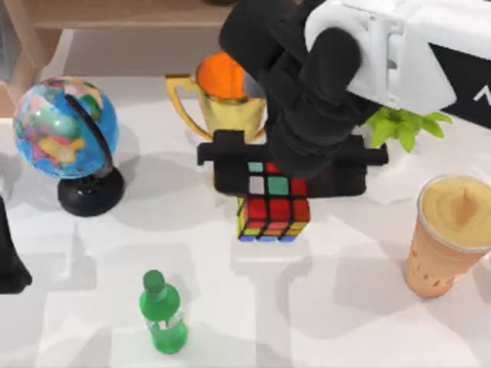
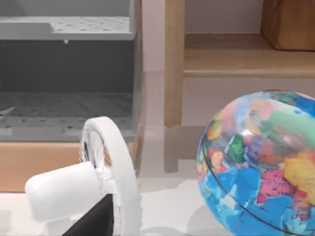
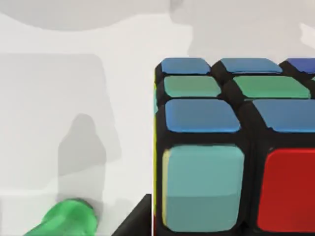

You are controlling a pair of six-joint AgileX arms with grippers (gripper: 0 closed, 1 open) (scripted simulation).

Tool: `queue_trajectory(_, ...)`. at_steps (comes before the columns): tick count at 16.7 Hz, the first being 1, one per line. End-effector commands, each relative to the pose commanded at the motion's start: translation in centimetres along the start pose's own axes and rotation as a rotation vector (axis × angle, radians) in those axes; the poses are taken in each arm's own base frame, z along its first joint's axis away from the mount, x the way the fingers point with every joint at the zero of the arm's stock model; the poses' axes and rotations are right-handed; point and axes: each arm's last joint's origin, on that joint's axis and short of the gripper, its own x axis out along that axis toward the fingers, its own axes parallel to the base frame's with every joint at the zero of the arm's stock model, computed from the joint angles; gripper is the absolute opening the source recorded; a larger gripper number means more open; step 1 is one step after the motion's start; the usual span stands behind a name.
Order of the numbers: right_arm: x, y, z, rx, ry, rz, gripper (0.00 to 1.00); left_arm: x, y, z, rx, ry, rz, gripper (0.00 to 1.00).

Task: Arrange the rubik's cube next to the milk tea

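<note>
Rubik's cube [image 1: 273, 215]: multicolour, black grid, upright at table centre, top partly hidden. Milk tea [image 1: 451, 234]: tall peach-orange cup, creamy top, upright at right side, well apart from cube.

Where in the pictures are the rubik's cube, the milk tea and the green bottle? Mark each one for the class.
rubik's cube [image 1: 274, 215]: top view, on its red front squares.
milk tea [image 1: 434, 262]: top view, on the peach cup wall.
green bottle [image 1: 164, 322]: top view, on its body below the cap.

White counter [image 1: 345, 322] carries a colourful globe on black stand [image 1: 67, 130], gold trophy [image 1: 219, 100], multicoloured rubik's cube [image 1: 274, 218], green plastic bottle [image 1: 163, 314], peach milk tea cup [image 1: 445, 241], leafy green plant [image 1: 405, 126].
</note>
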Motion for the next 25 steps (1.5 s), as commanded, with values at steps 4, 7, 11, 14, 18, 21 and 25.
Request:
queue_trajectory(4, 5.9, -2.6, 0.1, 0.071, 0.202, -0.159, 0.00, 0.0, 0.0, 0.0, 0.000, 0.000, 0.000, 1.00)
queue_trajectory(7, 6.1, -2.8, 0.2, 0.075, 0.210, -0.166, 0.00, 0.0, 0.0, 0.0, 0.000, 0.000, 0.000, 1.00)
queue_trajectory(11, 5.9, -2.5, 0.1, 0.069, 0.200, -0.158, 0.00, 0.0, 0.0, 0.0, 0.000, 0.000, 0.000, 1.00)
queue_trajectory(14, 5.1, -2.1, 0.3, 0.059, 0.161, -0.126, 0.00, 0.0, 0.0, 0.0, 0.000, 0.000, 0.000, 1.00)
queue_trajectory(18, 3.9, -1.7, 0.4, 0.053, 0.114, -0.086, 0.00, 0.0, 0.0, 0.0, 0.000, 0.000, 0.000, 1.00)
queue_trajectory(21, 3.8, -1.6, 0.4, 0.052, 0.106, -0.076, 0.00, 0.0, 0.0, 0.0, 0.000, 0.000, 0.000, 1.00)
queue_trajectory(25, 4.5, -1.8, 0.2, 0.056, 0.124, -0.086, 0.00, 0.0, 0.0, 0.0, 0.000, 0.000, 0.000, 1.00)
